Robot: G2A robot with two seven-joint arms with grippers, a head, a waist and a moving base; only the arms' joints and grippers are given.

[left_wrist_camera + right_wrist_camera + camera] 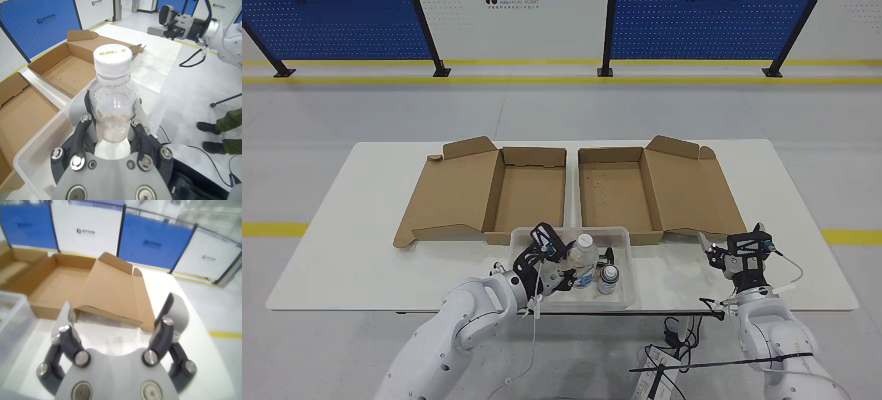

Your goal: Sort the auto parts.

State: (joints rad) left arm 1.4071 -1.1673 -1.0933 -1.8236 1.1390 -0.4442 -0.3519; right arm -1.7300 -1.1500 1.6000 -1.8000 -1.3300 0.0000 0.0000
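Gripping clear, white-capped bottle [112,94], seemingly empty.

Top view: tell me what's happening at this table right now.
The left gripper is shut on a clear plastic bottle with a white cap, holding it over the clear plastic bin at the near edge of the table. A smaller container sits in the bin. Behind it lie two open cardboard boxes, with nothing visible inside. The right gripper is open and holds nothing, above the table beside one box.
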